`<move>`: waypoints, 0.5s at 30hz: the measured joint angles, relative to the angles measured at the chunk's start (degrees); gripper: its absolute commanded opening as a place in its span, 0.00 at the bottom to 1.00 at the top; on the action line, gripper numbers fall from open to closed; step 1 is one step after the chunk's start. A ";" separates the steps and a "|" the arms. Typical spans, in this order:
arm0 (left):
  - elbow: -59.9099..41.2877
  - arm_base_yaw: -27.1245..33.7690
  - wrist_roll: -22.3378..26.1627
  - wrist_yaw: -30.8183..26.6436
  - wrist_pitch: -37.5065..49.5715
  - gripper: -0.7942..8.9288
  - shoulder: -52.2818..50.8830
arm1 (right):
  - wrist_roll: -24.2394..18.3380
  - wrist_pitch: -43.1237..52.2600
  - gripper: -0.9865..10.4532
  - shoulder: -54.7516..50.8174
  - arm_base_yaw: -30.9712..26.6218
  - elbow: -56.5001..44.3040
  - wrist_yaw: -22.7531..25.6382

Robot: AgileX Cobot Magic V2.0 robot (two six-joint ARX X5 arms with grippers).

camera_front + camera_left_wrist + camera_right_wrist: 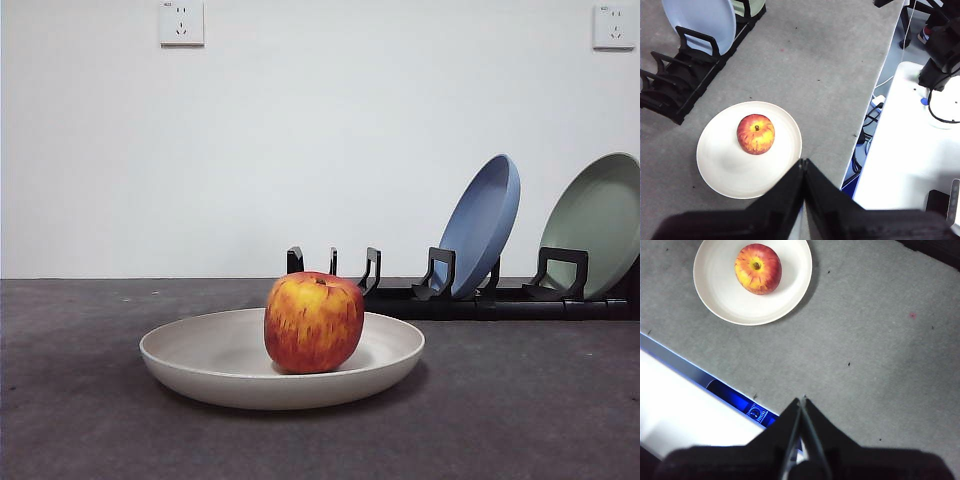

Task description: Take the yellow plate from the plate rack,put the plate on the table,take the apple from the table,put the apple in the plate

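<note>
The cream yellow plate (230, 375) lies flat on the dark grey table (80, 420), in front of the black plate rack (470, 298). The red and yellow apple (313, 321) rests in the plate, stem up. The plate (722, 165) and apple (755, 133) also show in the left wrist view, and the plate (727, 297) and apple (758, 268) in the right wrist view. My left gripper (803, 162) is shut and empty, raised above the plate's near edge. My right gripper (801, 400) is shut and empty, high over the table's edge, apart from the plate. Neither arm shows in the front view.
A blue plate (482, 225) and a pale green plate (598, 222) stand tilted in the rack's right slots; its left slots are empty. The table edge (860, 130) drops to a white bench with cables (910, 145).
</note>
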 measured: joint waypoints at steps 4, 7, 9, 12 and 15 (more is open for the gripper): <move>0.00 0.76 2.19 -1.77 5.25 0.08 -0.07 | 0.00 0.00 0.09 0.02 0.00 0.00 0.24; 0.00 4.52 6.58 -1.51 12.87 0.08 -0.66 | 0.00 0.00 0.09 0.02 0.00 0.00 0.28; 0.00 8.92 9.57 0.15 18.21 0.08 -1.75 | 0.00 0.00 0.09 0.02 0.00 0.00 0.37; -0.17 17.05 11.80 6.10 23.37 0.08 -4.42 | 0.00 0.00 0.09 0.02 0.00 0.00 0.37; -1.75 25.94 12.46 10.78 24.50 0.08 -8.09 | 0.00 0.00 0.09 0.02 0.00 0.00 0.37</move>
